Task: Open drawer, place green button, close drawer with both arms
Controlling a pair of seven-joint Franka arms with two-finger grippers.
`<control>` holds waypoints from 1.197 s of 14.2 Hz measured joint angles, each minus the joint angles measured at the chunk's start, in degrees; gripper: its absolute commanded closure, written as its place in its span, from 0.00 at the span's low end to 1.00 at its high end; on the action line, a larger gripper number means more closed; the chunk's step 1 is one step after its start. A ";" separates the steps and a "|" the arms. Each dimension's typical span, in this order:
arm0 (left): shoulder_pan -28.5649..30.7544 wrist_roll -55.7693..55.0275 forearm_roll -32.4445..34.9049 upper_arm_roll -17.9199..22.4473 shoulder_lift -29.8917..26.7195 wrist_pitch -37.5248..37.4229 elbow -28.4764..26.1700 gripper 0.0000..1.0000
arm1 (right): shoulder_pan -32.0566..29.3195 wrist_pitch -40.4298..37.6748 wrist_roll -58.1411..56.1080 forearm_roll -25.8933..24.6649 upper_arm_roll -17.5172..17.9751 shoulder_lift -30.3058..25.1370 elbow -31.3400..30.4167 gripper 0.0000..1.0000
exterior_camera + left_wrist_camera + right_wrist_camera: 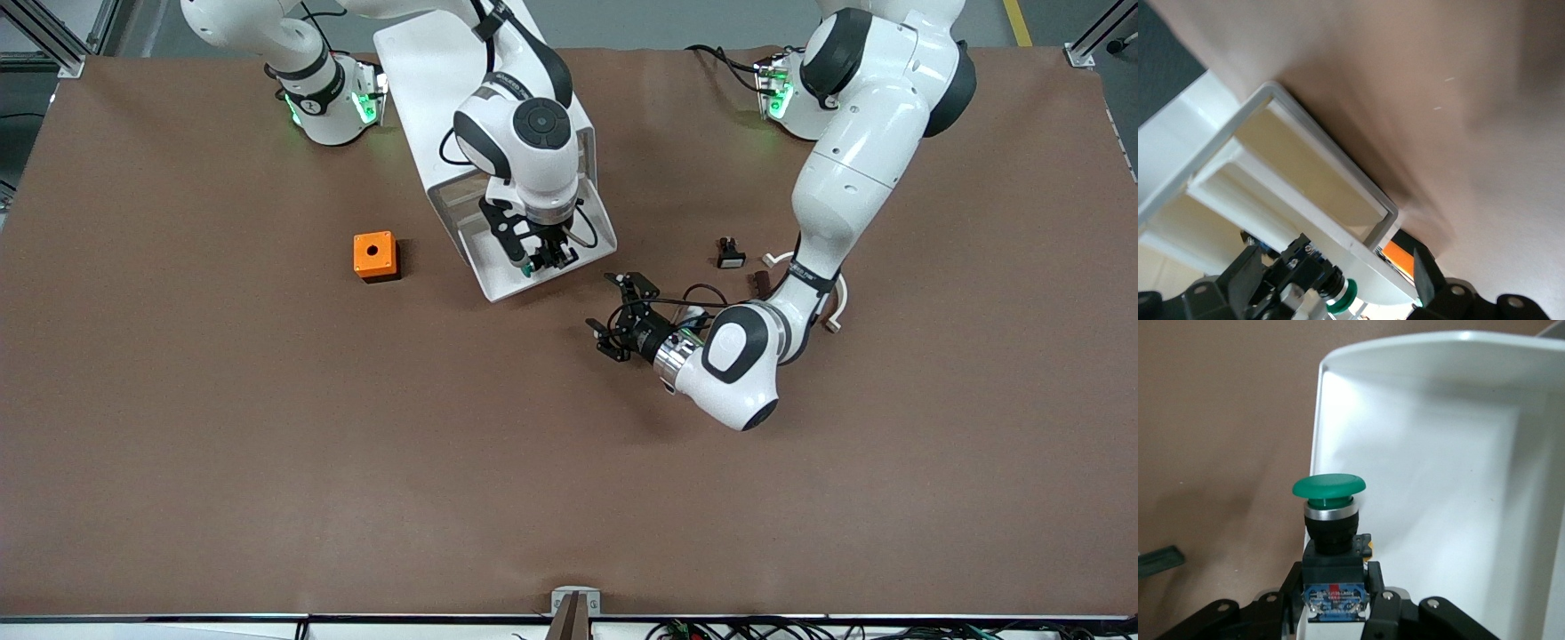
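Brown desk [222, 444] carries the white cabinet [427, 80], its drawer [498, 276] pulled open. The right gripper [547, 258] hangs over the drawer, fingers pinching the green button [1329, 487]. The left gripper [618, 316], fingers spread, seems to hover just beside the drawer front.
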 measured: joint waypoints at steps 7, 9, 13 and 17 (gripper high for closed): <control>-2.92 16.34 14.45 -0.22 -4.49 5.22 1.45 0.00 | 0.30 0.21 0.98 -0.26 -0.56 0.94 0.68 0.00; -3.89 18.58 20.38 -0.35 -6.11 8.15 1.49 0.00 | -0.41 -1.46 0.60 -0.33 -1.05 0.54 2.46 0.00; -6.26 21.95 30.89 -0.45 -7.35 13.58 1.49 0.00 | -5.19 -10.17 -10.73 -0.40 -1.46 -2.00 7.13 0.00; -9.18 22.45 40.72 -0.69 -8.34 18.28 1.49 0.00 | -12.53 -18.32 -23.96 -0.40 -1.71 -4.85 11.33 0.00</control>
